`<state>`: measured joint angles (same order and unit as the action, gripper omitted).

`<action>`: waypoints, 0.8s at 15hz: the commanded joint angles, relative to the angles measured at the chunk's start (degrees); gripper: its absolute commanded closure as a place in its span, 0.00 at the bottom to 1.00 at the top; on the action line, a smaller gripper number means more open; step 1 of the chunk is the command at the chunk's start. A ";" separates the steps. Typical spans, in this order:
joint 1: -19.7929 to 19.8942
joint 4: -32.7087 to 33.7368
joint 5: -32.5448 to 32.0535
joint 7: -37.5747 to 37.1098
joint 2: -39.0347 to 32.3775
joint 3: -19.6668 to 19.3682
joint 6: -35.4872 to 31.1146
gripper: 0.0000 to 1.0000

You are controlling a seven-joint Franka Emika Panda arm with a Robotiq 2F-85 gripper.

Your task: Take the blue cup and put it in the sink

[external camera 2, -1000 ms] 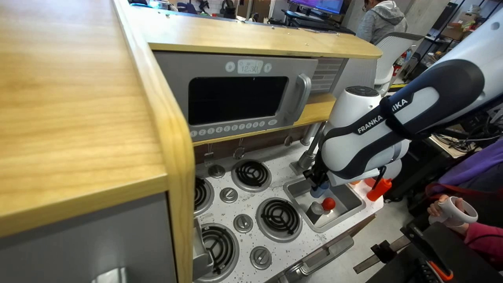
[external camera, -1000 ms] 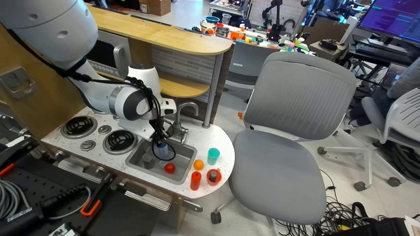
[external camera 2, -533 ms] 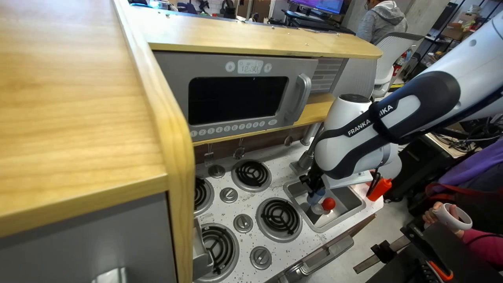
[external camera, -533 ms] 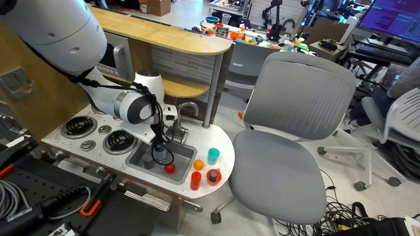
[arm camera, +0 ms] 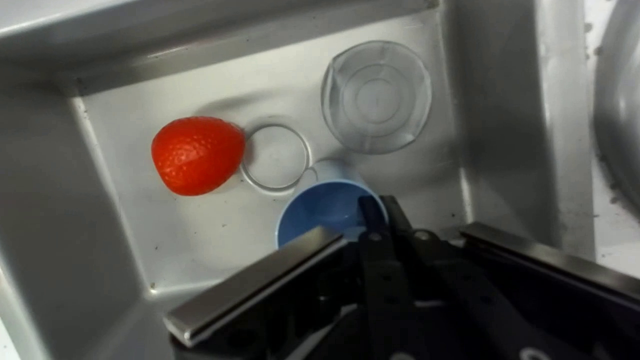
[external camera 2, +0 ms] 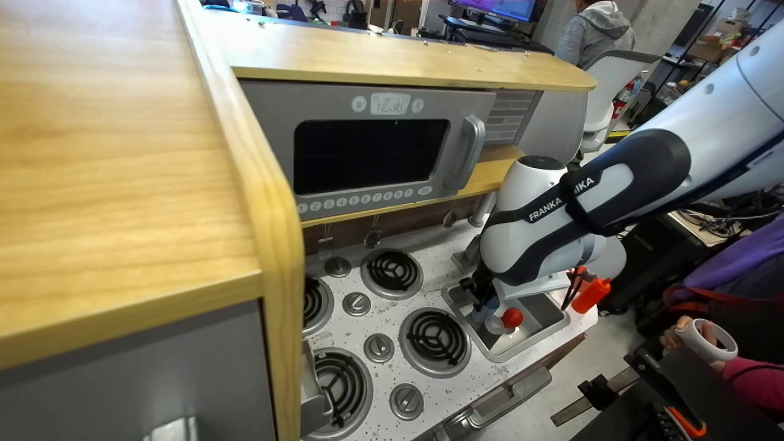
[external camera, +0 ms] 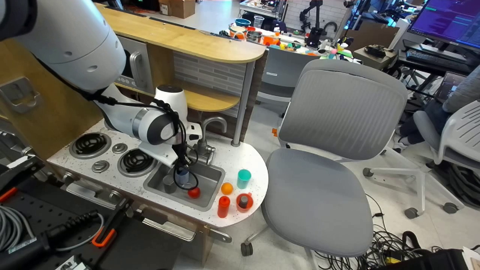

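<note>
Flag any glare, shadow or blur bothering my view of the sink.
Wrist view: pale sheen on the floor of the sink, with a soft shadow beside the red toy; the gripper is mostly near-black, its nearest parts indistinct, though the rim of the blue cup reads clearly. Both exterior views: that rim is small and hard to make out.

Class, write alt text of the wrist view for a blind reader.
Black jaws pinch a blue cup by one edge, framed by a grey metal sink. Also in the sink: a red fruit-shaped object and, further right, a clear round container.
</note>
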<state>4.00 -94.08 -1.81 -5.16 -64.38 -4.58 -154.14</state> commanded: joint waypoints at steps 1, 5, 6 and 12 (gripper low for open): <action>-0.30 2.23 0.57 0.65 -1.48 -0.20 1.42 0.99; -0.59 0.44 0.23 0.86 -0.18 -0.46 1.20 0.71; -0.72 -0.24 0.09 0.95 0.43 -0.58 0.65 0.64; -2.70 -5.58 -0.93 0.40 5.14 -3.10 -4.21 0.21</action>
<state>2.80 -94.74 -2.04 -4.70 -63.34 -6.09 -155.50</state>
